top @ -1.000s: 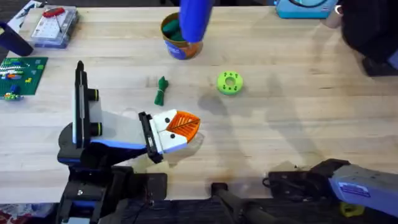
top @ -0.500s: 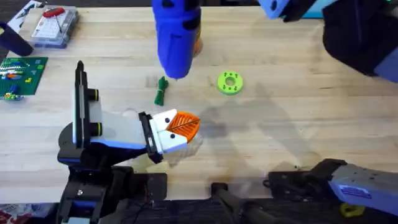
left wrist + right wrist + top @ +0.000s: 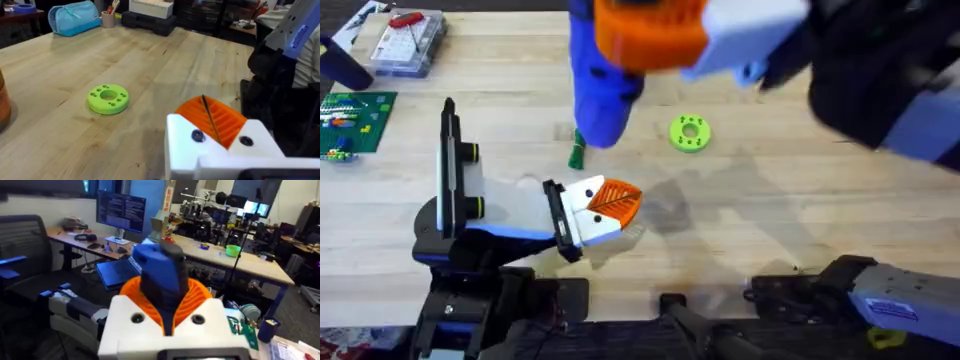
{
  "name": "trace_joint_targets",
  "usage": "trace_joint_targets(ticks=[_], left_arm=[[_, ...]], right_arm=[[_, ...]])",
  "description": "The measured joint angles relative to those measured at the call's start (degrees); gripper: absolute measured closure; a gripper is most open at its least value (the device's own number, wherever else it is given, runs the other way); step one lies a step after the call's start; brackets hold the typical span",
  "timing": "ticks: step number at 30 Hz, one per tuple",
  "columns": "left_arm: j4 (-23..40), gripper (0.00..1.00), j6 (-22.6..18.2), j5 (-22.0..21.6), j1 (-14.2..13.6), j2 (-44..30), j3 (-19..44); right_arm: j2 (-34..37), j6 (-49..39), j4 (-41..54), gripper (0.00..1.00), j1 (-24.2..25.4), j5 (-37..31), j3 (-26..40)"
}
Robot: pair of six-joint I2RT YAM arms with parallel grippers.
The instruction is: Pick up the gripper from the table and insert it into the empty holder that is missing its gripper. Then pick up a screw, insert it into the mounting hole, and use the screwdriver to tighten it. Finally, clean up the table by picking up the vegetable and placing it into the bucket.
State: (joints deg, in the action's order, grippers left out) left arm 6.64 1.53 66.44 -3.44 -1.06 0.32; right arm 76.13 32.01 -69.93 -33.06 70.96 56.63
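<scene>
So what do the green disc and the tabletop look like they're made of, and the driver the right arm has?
The green disc looks like matte moulded or printed plastic: uniform lime colour, soft edges, small holes. The table looks like light wood planks with visible grain and seams, low sheen. The screwdriver, clamped in the right gripper, looks like smooth blue plastic with a slight gloss; likely, not certain.

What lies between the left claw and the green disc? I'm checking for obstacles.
In the left wrist view, bare table lies between the left claw and the green disc.
</scene>
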Motion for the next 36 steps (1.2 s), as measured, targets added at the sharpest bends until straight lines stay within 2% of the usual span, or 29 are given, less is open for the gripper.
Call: trace_joint_targets(ticks=[5,8,21,36], left_arm=[[0.0,0.986,0.0,0.0,0.0,0.0,0.0],[0.0,0.985,0.0,0.0,0.0,0.0,0.0],[0.0,0.985,0.0,0.0,0.0,0.0,0.0],[0.0,0.985,0.0,0.0,0.0,0.0,0.0]], right_arm=[[0.0,3.3,-6.9,0.96,-0.3,-1.6,-7.8],[0.0,4.6,-7.6,0.959,-1.2,-1.9,-9.5],[0.1,5.3,-7.6,0.96,-3.3,-2.8,-9.6],[4.0,3.9,-7.2,0.96,-5.2,-4.1,-9.6]])
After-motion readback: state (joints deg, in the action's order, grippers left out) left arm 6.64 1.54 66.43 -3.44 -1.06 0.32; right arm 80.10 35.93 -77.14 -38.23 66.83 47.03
